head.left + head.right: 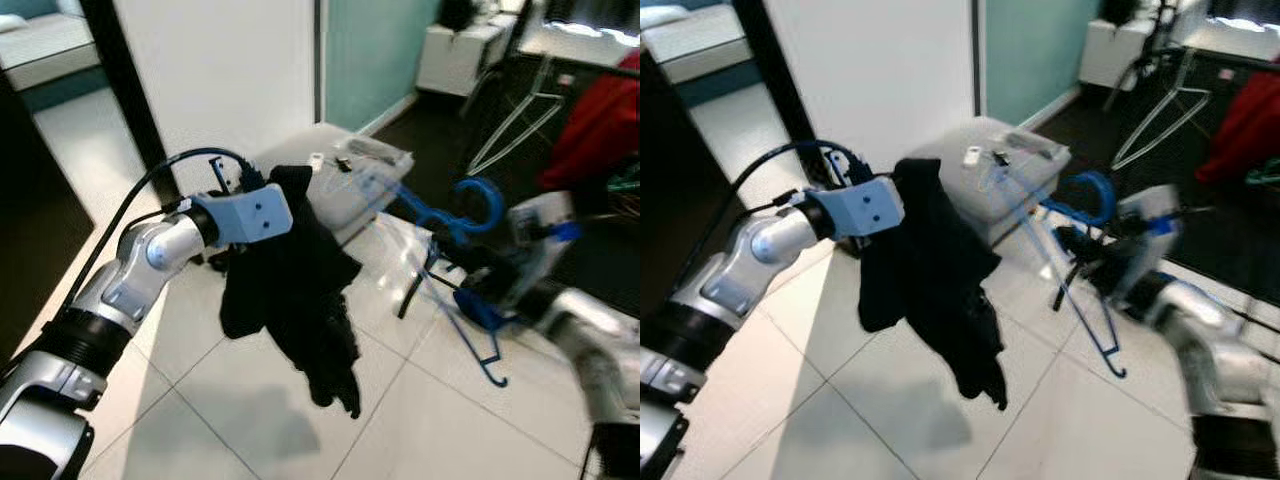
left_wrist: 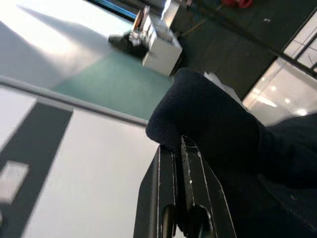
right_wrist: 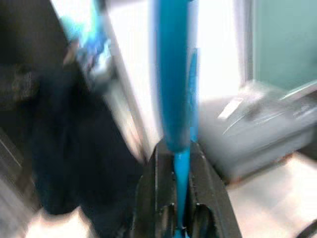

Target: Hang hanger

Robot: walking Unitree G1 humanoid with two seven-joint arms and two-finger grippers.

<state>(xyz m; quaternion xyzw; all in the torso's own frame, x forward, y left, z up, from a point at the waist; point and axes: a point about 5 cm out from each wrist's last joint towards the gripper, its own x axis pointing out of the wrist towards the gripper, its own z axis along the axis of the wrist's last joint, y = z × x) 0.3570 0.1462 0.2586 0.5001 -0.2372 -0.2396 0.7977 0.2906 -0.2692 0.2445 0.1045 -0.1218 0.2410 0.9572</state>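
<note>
Midway, it seems: the left hand (image 2: 179, 148) is clamped on a black garment (image 1: 300, 290) held above the floor, and the right hand (image 3: 174, 148) grips the blue hanger (image 1: 455, 260), blurred, just beside it. Next, thread hanger into garment.

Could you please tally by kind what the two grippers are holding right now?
Black garment: 1, held by the left gripper
Blue hanger: 1, held by the right gripper
Total: 2
</note>
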